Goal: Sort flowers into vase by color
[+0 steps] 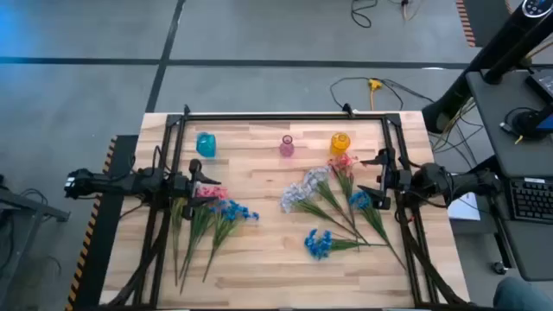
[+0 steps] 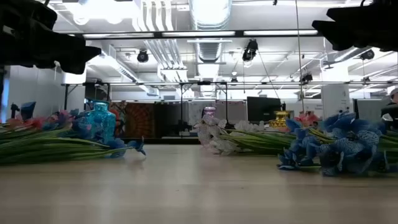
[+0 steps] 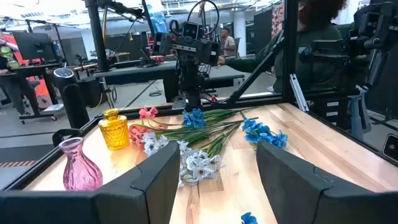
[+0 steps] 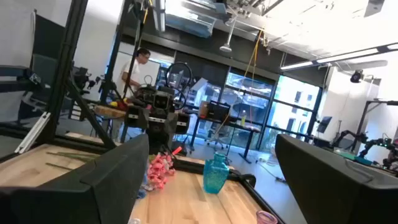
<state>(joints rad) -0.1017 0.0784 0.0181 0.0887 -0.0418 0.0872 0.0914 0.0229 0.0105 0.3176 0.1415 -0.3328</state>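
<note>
Three small glass vases stand along the far side of the table: a teal vase (image 1: 206,144), a pink vase (image 1: 287,146) and a yellow vase (image 1: 340,142). One bunch of flowers (image 1: 212,207), pink and blue, lies flat at the left. A second bunch (image 1: 333,197) lies at the right with lavender-white (image 3: 199,163), pink (image 3: 148,113) and blue blossoms (image 3: 264,132). A single blue spray (image 1: 318,244) lies nearer the front edge. My left gripper (image 3: 214,180) hovers open above the left bunch's blossoms. My right gripper (image 4: 211,180) hovers open over the right bunch's edge.
A black metal frame (image 1: 276,117) borders the table's far and side edges. Bare wood lies between the two bunches (image 1: 263,233) and along the front edge. Beyond the table are desks, monitors and people (image 4: 137,65).
</note>
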